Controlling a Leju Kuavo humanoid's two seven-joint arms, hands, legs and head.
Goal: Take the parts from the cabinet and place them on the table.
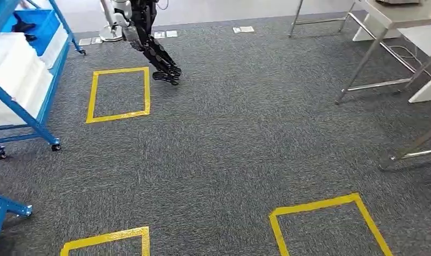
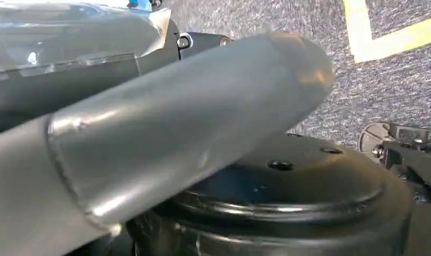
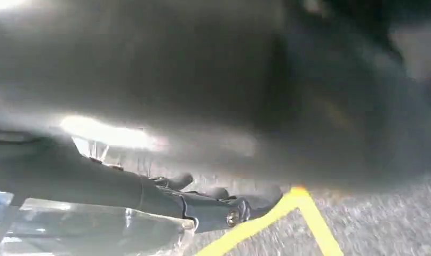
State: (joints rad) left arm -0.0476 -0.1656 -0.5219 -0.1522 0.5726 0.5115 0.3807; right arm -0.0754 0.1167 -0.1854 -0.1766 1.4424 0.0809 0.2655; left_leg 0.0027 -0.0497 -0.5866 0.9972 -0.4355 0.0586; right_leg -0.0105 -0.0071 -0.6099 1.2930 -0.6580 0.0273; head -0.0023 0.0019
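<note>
Head view is showing you the blue cabinet [image 1: 21, 80] at ten o'clock; parts look light, rigid; I cannot tell either hand's state.

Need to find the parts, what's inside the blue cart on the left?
White bins fill the blue cart; a blue bin sits higher. The bins' contents are hidden.

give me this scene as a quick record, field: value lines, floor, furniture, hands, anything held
floor: grey carpet with yellow tape squares
left side: blue wheeled metal cabinet holding white bins and a blue bin
right side: steel-legged table
far end: another robot's dark legs
left hand: thick grey thumb close to the lens, against clear plastic wrap
right hand: blurred grey mass; grip unclear
held: cannot tell
</note>
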